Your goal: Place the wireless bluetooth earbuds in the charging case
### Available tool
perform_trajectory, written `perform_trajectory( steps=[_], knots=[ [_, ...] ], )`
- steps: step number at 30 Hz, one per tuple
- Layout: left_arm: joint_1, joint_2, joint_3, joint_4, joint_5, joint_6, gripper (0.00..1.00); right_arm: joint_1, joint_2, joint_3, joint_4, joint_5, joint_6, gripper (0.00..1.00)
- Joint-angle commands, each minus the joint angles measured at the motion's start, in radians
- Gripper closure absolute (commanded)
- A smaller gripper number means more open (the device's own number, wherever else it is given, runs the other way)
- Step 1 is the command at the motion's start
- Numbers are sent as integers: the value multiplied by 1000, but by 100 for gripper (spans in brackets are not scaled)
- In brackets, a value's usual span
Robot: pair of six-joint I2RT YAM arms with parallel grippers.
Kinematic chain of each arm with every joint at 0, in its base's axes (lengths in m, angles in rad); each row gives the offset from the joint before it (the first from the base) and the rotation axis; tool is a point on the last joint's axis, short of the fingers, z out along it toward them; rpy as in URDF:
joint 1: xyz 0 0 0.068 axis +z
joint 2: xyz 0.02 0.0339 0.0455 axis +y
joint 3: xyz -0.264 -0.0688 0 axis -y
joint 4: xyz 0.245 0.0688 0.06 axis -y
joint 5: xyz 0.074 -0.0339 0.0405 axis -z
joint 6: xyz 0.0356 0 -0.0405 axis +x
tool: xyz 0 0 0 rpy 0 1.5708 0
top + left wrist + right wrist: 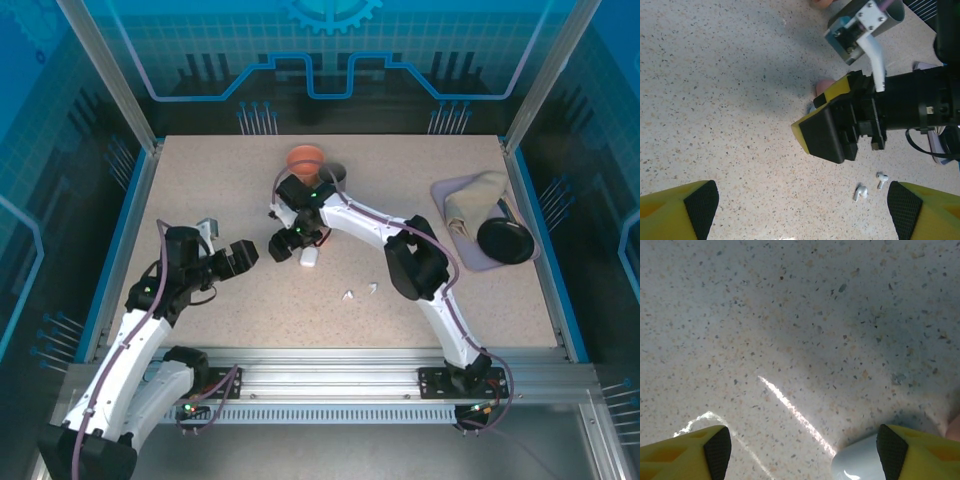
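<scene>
- Here your left claw [802,207] stands wide open, holding nothing; two white earbuds [860,191] lie side by side on the table [715,100] between its fingers [700,205], nearer one of them.
- Your right claw [805,450] is likewise spread and empty, with a white case [855,464] resting just beside one finger.
- From above, you find the earbuds lying near the case, apart from both claws.

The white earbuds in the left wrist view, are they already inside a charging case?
No, both white earbuds lie loose on the bare table, outside any case.
</scene>
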Motion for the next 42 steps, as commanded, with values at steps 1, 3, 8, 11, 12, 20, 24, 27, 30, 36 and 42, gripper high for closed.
perform_trajectory(
  steps=[1, 3, 8, 11, 12, 20, 24, 27, 30, 36, 42],
  knots=[
    [6, -16, -17, -21, -10, 16, 9, 5, 58, 54, -96, 6, -24, 20],
    [7, -18, -18, -22, -10, 16, 9, 3, 68, 60, -109, 11, -30, 20],
    [6, -20, -22, -22, -6, 15, 8, 2, 46, 29, -130, 41, -44, 20],
    [6, -18, -25, -18, -4, 13, 8, 1, 11, -17, -125, 49, -46, 20],
    [6, -16, -25, -18, -4, 13, 8, 2, -4, -37, -120, 50, -44, 20],
    [6, -9, -24, -11, 0, 13, 8, 1, -118, -190, -100, 54, -37, 21],
    [6, -1, -24, -6, 3, 11, 8, 3, -177, -266, -86, 34, -46, 21],
    [7, 6, -25, 1, 3, 9, 8, 15, -210, -322, -69, 7, -54, 21],
    [6, 11, -21, 4, 8, 7, 8, 30, -239, -376, -58, 4, -64, 21],
    [7, 20, -18, 10, 21, -7, 7, 39, -355, -520, 59, 116, -126, 19],
    [8, 64, -20, 52, 77, -56, 2, 42, -455, -643, 221, 185, -169, 15]
  ],
)
